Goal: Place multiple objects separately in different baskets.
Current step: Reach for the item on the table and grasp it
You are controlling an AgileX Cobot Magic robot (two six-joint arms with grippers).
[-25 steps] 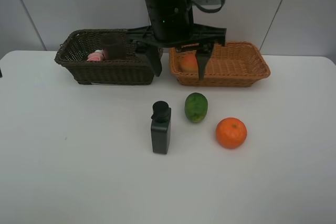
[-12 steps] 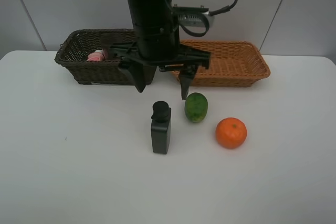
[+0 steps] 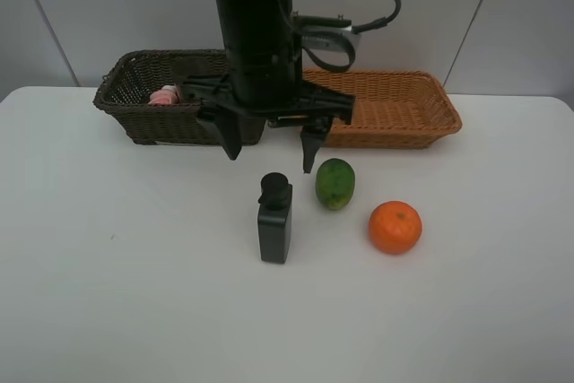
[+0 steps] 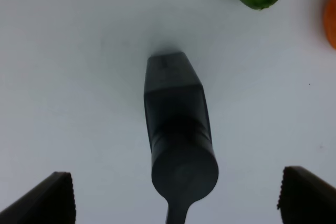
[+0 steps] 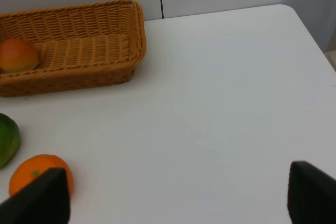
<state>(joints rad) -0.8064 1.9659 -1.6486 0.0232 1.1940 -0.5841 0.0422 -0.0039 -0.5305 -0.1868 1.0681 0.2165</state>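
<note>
Behind the left gripper [image 3: 269, 154] and to its left, the dark brown wicker basket [image 3: 134, 118] holds a pink item [image 3: 165, 95] near its front wall. This is probably the pink white-capped bottle lying down, though the rim hides most of it. Behind the gripper on the other side sits the orange-tan wicker basket [image 3: 408, 112]. From the high camera, the left arm [image 3: 256, 33] covers this basket's nearer end. The right wrist view shows what is hidden there: a red-orange peach-like fruit [image 5: 18, 55] lying in that basket against its end wall.

The left gripper hangs with its jaws wide apart and nothing between them, above the black rectangular bottle [image 3: 274, 220]. The bottle stands upright on the white worktop [image 3: 108, 293]. The left wrist view looks down on its cap, centred between the fingers. The green oval fruit [image 3: 334, 183] lies just beside the bottle, past the gripper's right finger, and the orange [image 3: 395, 227] lies further out the same way.

The right gripper [image 5: 176, 198] appears only in its own wrist view, jaws apart over bare worktop, with the orange near one finger.
</note>
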